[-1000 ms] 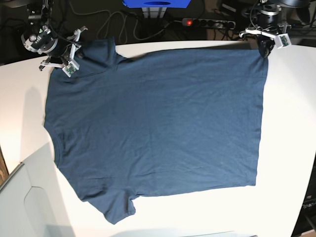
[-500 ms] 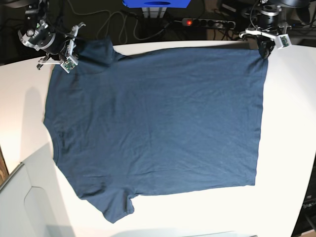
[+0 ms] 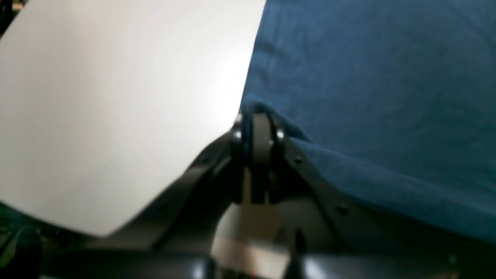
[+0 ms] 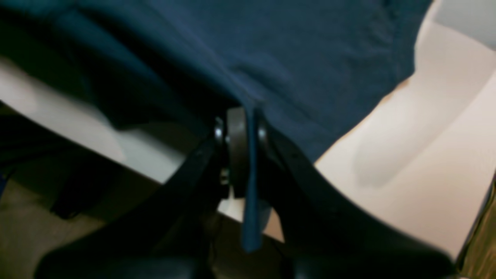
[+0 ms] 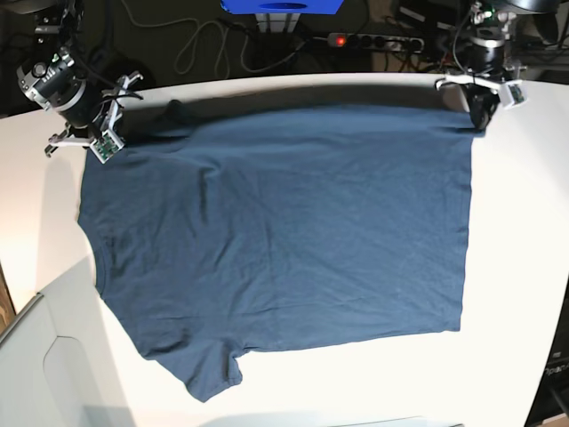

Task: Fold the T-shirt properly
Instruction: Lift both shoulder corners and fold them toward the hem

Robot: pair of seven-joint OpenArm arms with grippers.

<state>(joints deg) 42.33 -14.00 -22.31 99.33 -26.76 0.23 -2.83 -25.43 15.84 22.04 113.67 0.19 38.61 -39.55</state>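
The dark navy T-shirt (image 5: 284, 240) lies spread on the white table (image 5: 524, 267), neckline to the left and hem to the right. My right gripper (image 5: 123, 120) is at the far left corner, shut on the shirt near the far sleeve. In the right wrist view a strip of the T-shirt (image 4: 290, 46) runs between the closed fingers of the right gripper (image 4: 243, 116). My left gripper (image 5: 480, 114) is shut on the far hem corner; in the left wrist view the left gripper (image 3: 256, 118) pinches the T-shirt (image 3: 368, 77) at its edge. The far edge hangs raised between both grippers.
Beyond the table's far edge lie a power strip (image 5: 373, 40), cables and a blue object (image 5: 280, 7). A white panel (image 5: 44, 374) sits at the near left corner. Bare table (image 3: 116, 97) lies to the right of the hem.
My right gripper has shut on the cloth by the far sleeve and drawn back to the left. The far edge has lifted, and the far sleeve no longer lies flat.
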